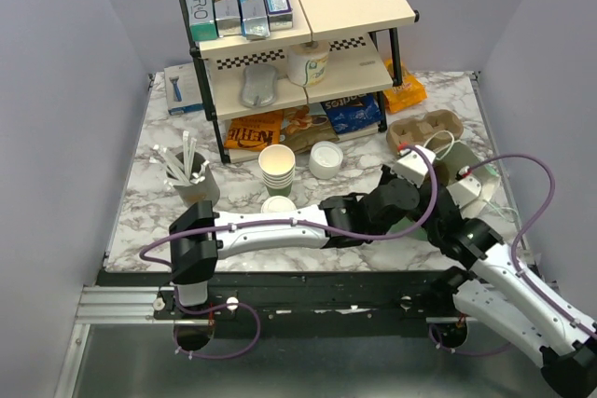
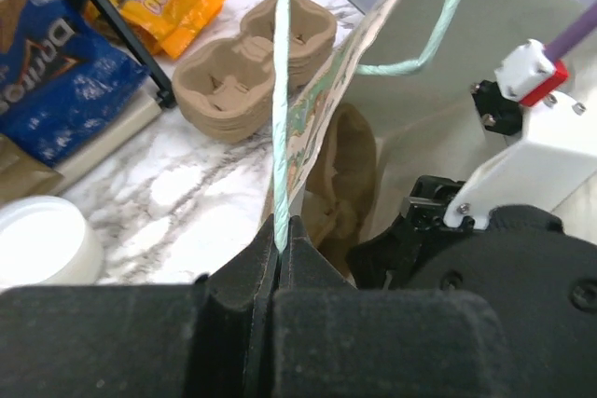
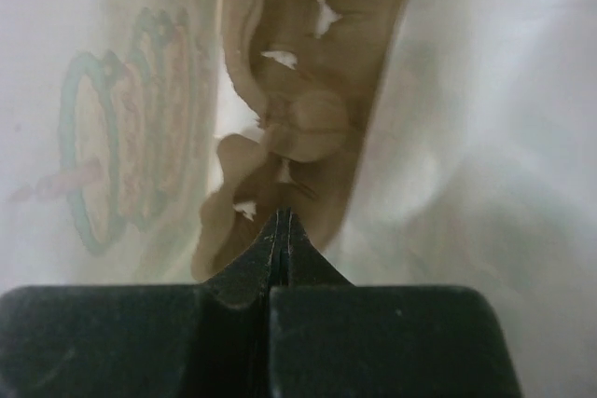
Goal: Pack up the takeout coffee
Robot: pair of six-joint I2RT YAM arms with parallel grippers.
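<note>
Pinching bag (image 2: 438,118) handle (image 2: 284,90) in closed left gripper (image 2: 283,230), right gripper (image 3: 283,221) closed above carrier (image 3: 308,118) inside bag, with coffee (image 1: 279,204) upright by cup stack (image 1: 277,167), well left of both, nearer left arm (image 1: 270,227).

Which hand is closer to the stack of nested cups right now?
Left. The left hand pinches the bag handle at the mouth of the paper bag, to the right of the cup stack. The right hand is farther right, shut, down inside that bag.
</note>
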